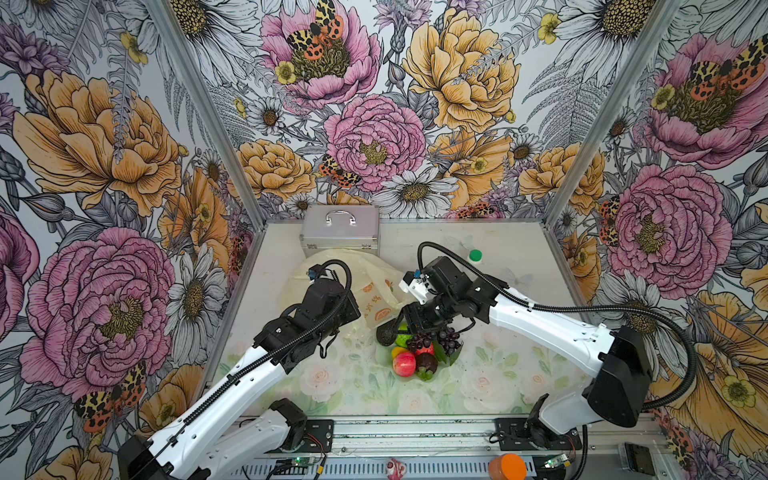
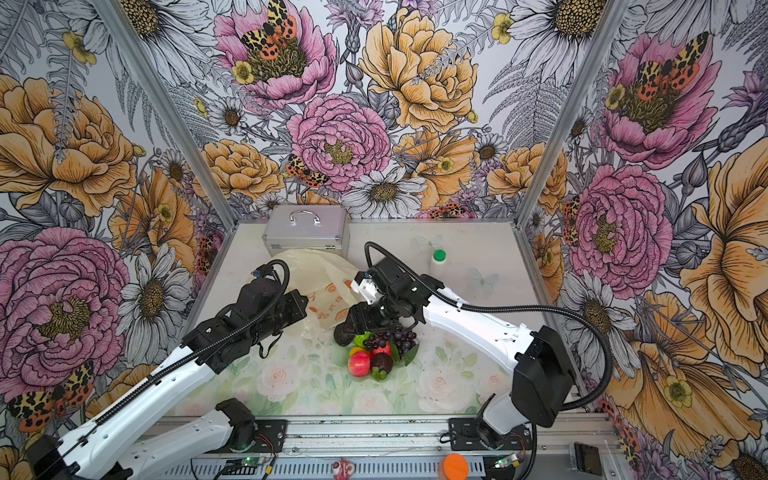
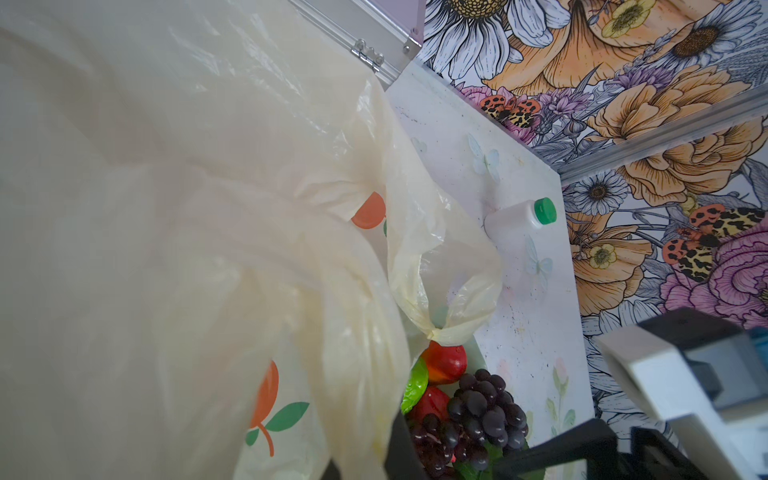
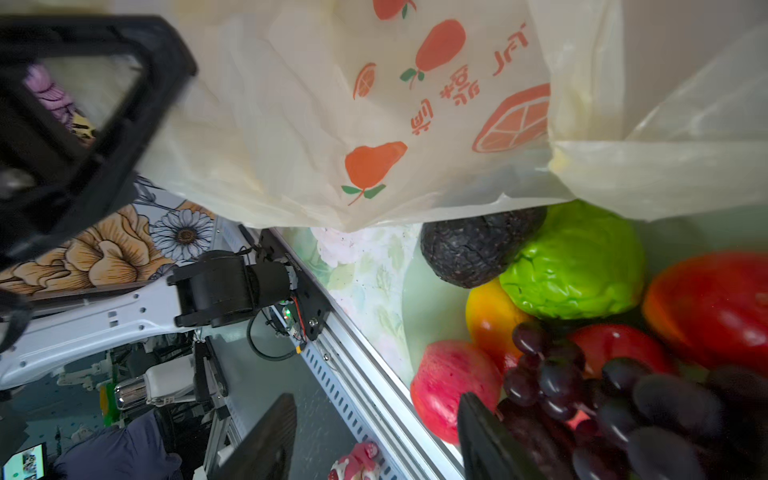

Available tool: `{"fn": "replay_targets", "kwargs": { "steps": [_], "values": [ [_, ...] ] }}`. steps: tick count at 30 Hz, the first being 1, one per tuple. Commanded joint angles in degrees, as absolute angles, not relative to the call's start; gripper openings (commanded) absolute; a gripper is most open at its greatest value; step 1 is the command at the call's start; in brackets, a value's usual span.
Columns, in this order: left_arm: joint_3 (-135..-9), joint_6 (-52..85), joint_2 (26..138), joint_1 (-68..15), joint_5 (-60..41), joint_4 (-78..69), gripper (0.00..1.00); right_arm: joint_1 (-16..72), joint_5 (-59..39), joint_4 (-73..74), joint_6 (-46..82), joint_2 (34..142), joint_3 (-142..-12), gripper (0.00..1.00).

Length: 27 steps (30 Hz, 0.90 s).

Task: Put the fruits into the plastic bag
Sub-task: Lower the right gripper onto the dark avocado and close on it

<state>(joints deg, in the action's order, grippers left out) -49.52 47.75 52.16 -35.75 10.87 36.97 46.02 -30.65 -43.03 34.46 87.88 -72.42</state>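
The bag [image 4: 291, 124] covers part of the avocado [image 4: 478, 253]. In the right wrist view the grapes [image 4: 648, 399] are blurred and cut off.

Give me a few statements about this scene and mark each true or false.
1. The silver case stands behind the plastic bag. True.
2. The fruits are already inside the bag. False: they lie heaped on the pale green dish, outside it.
3. The bottle has a red cap. False: the cap is green.
4. The right gripper is open, with nothing between its fingers. True.
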Motion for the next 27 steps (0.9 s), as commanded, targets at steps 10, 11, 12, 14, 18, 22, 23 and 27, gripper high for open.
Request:
{"fn": "replay_targets", "kwargs": {
  "steps": [10,11,12,14,18,22,23,27],
  "values": [
    [-49.1,46.5,50.4,-35.3,9.1,35.7,0.0,48.1,-23.0,-44.8,35.2,97.4,-79.0,0.71],
    [-49.1,46.5,50.4,-35.3,9.0,35.7,0.0,48.1,-22.6,-44.8,35.3,98.0,-79.4,0.71],
    [-49.1,46.5,50.3,-35.2,9.0,35.7,0.0,48.1,-22.4,-44.8,35.5,98.6,-79.9,0.72],
    [-49.0,46.3,50.2,-35.1,8.9,35.7,0.0,48.1,-21.8,-44.9,35.7,99.8,-80.7,0.73],
    [-48.8,46.1,49.8,-34.5,8.4,35.7,0.0,48.2,-20.7,-45.1,35.9,101.8,-82.1,0.73],
    [-48.7,45.7,49.4,-33.8,7.8,35.7,0.0,48.2,-19.4,-45.8,35.5,103.7,-83.7,0.73],
    [-48.5,45.6,49.3,-33.4,7.6,35.7,0.0,48.2,-19.0,-46.1,35.3,104.2,-84.2,0.73],
    [-48.4,45.4,49.4,-32.6,6.7,35.4,0.0,48.4,-17.3,-47.7,34.1,106.3,-86.2,0.73]
  ]
}}
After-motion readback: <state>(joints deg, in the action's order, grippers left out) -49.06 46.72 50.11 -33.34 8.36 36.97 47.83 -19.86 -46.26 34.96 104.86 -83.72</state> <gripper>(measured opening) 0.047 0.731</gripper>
